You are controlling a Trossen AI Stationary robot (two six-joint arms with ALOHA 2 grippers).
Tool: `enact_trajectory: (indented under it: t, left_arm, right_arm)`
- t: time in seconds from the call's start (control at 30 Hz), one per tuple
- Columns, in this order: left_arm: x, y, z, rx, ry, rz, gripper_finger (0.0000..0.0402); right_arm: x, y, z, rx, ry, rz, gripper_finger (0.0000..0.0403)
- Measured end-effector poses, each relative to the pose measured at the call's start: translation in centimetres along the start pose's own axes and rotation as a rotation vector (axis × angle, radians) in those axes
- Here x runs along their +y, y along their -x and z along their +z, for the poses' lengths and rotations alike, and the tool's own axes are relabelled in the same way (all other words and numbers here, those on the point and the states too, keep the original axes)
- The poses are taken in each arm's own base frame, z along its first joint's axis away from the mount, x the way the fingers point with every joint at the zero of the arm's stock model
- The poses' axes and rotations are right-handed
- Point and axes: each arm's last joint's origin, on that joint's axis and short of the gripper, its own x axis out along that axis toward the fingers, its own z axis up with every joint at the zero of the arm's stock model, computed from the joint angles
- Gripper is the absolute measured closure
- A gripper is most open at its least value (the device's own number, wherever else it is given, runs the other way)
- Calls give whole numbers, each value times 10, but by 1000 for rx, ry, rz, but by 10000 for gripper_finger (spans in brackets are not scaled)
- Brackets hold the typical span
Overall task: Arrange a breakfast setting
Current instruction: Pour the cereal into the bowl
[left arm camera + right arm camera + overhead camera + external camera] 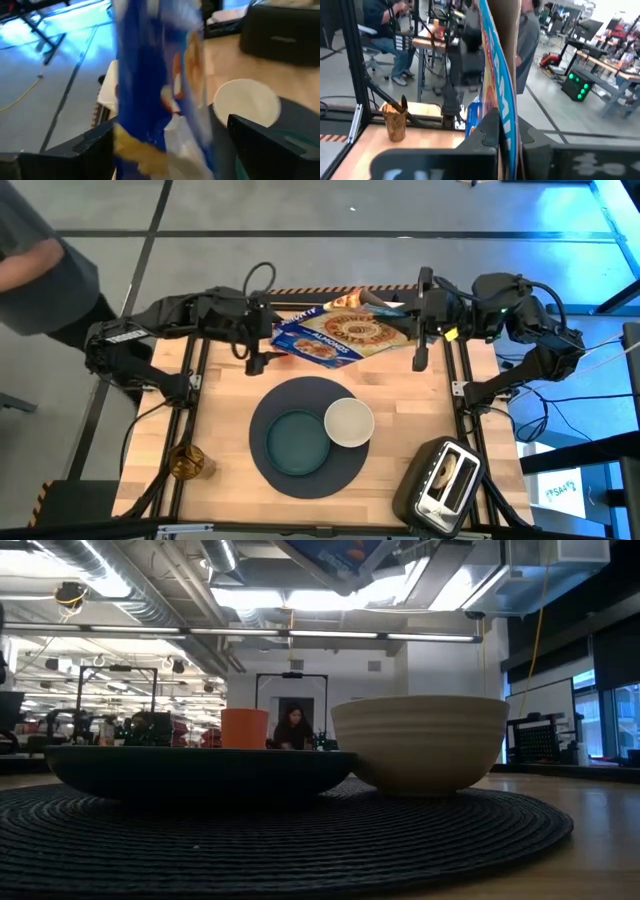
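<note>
A blue cereal box [335, 332] hangs in the air over the table's far middle, between my two grippers. My left gripper [264, 345] is at its left end and my right gripper [416, 320] at its right end, where a flap [380, 302] stands open. The box's underside shows at the top of the low view [340, 555]. On the round dark placemat [270, 415] rest the teal plate [296, 443] and the white bowl [349, 422]. The small orange cup [187, 461] stands at the near left. I see a bagel in the toaster. My left gripper has the box's left end [150, 125] between its two fingers [80, 150], coming slanted down from the table's left, along the box. The fingers stand wide apart with the box filling the gap. The box is clear of the table. My right gripper pinches a thin edge of the box's right end [506, 125] between its two fingers [485, 132], coming level from the table's right. The edge stands upright in the gap. The box is lifted clear.
The black-and-silver toaster [440, 482] stands at the near right corner. A person [40, 270] stands beyond the table's far left corner, and more people show in the room behind. Bare wood lies at the near left and right of the placemat.
</note>
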Motion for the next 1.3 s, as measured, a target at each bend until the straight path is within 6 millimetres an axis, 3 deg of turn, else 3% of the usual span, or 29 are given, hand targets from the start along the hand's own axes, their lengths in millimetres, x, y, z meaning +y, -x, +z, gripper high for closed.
enact_trajectory:
  t: [0.13,0.43,0.57,0.73,1.03,1.17,1.3]
  left_arm:
    - [2,-6,-1,14,-2,-9,102]
    - [3,3,-4,19,-70,-8,289]
    - [5,10,-11,71,-103,-12,335]
    - [7,27,-20,105,-108,-7,347]
    - [1,81,-50,221,-195,-77,349]
    - [-7,97,-65,313,-234,-149,349]
    - [-11,99,-68,364,-293,-107,346]
  right_arm:
    - [0,0,1,-13,1,5,403]
    - [1,-8,-3,3,-7,-19,403]
    - [2,-18,-10,48,-41,-82,395]
    - [1,-21,-13,73,-54,-176,340]
    - [-10,8,3,-13,-116,-301,214]
    - [-15,18,3,3,-128,-415,185]
    - [-16,23,2,18,-124,-426,176]
